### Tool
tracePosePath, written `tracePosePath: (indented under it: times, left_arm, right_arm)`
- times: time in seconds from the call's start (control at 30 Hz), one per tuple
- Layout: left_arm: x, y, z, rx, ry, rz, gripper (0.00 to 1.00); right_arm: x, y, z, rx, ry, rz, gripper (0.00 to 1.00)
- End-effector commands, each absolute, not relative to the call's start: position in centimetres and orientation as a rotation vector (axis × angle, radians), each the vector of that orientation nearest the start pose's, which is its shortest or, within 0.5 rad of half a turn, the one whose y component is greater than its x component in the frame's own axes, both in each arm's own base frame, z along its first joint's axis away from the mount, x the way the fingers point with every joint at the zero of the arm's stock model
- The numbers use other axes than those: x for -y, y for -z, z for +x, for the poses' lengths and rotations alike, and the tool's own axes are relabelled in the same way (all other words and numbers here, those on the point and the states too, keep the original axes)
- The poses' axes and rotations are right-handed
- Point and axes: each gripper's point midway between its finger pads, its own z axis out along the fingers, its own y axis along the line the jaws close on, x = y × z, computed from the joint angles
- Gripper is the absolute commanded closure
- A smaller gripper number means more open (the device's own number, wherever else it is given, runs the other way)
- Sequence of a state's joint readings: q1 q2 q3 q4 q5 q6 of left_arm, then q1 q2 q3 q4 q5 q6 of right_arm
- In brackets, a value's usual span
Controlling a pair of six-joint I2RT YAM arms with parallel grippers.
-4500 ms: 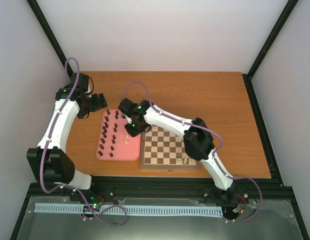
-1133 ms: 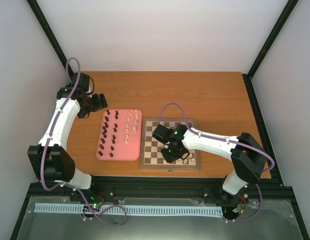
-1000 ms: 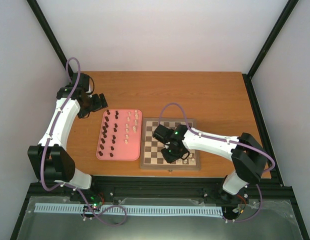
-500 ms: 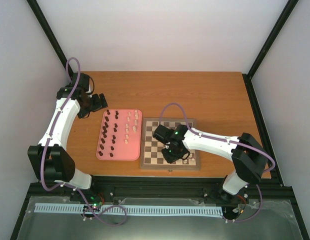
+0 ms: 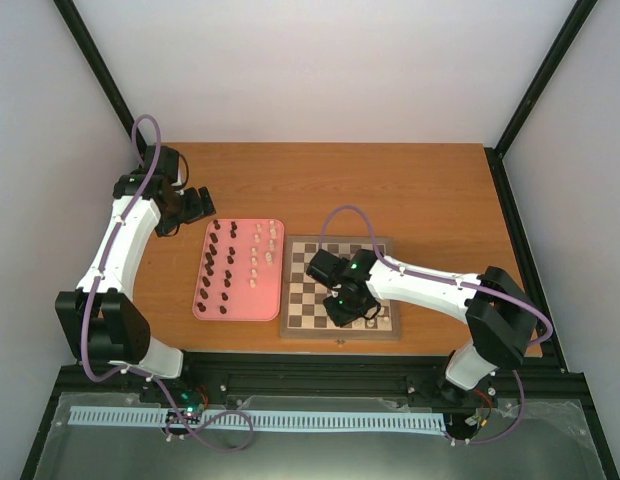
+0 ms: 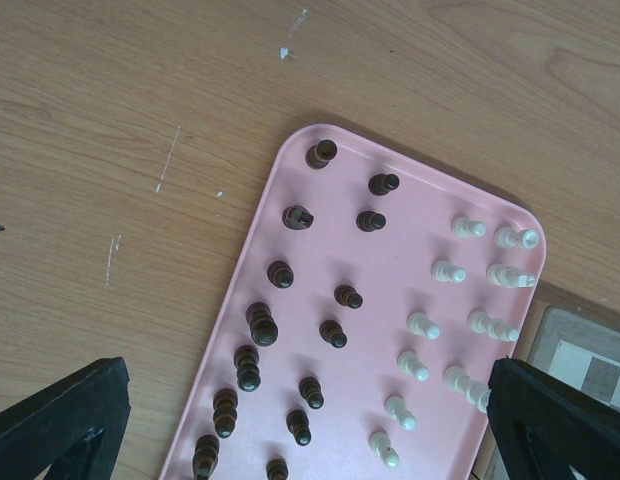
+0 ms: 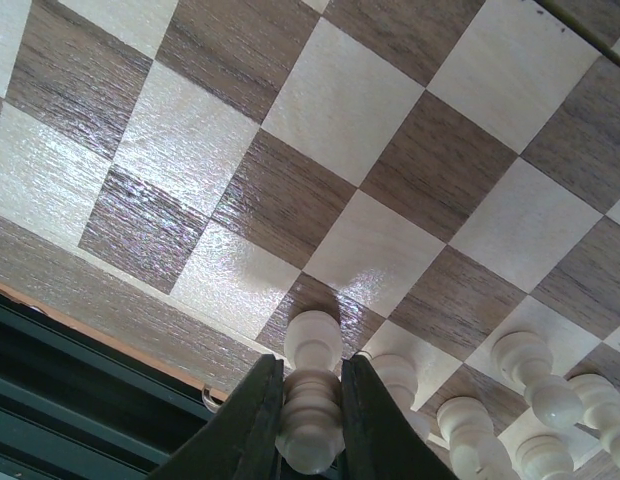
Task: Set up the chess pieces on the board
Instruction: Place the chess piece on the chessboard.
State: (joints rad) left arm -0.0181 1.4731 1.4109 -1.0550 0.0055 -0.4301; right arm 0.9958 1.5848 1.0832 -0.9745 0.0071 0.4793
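Right gripper [image 7: 310,400], a few seconds back above the pink tray's 3 o'clock edge, now hangs low over the board [image 5: 305,290] near the middle of its 6 o'clock edge. Its jaws stand narrow, clamped on one cream piece [image 7: 312,340] held upright just above a dark square in the nearest row. It is not yet released.

Status, near to far:
- Nearest row: a few placed cream pieces [image 7: 530,365] stand side by side just toward 3 o'clock of the held one. A couple more stand in the second row. All other exposed squares are bare.
- Pink tray [image 6: 390,300], at 9 o'clock of the board: about a dozen tray cream pieces [image 6: 445,270] and two columns of dark pieces [image 6: 263,325] wait there.
- Left gripper [image 6: 310,425], at 11 o'clock of the tray: jaws wide, holding nothing.

Assessment: early stage. Most cream pieces and the dark set visible on the tray remain to be placed.
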Motion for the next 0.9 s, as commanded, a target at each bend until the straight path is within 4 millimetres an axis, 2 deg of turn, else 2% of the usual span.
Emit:
tracePosePath:
  times: [0.0,0.23,0.53,0.87]
  left_arm:
    - [0.8,-20.7,35.3,-2.619,0.151,-0.537,0.00]
    - [0.9,-20.6,35.3,-2.620,0.156,-0.539,0.00]
    - [1.0,-20.7,35.3,-2.621,0.159,-0.535,0.00]
    - [0.9,-20.9,35.4,-2.617,0.160,-0.536,0.00]
  right_arm:
    - [-24.3,-6.4,15.8,-2.960,-0.071,-0.781,0.87]
    - [-24.3,-6.0,15.5,-2.972,-0.070,-0.783,0.86]
    - [-24.5,-6.3,15.6,-2.957,-0.078,-0.794,0.69]
    - [-25.1,-6.8,15.9,-2.941,-0.082,-0.819,0.69]
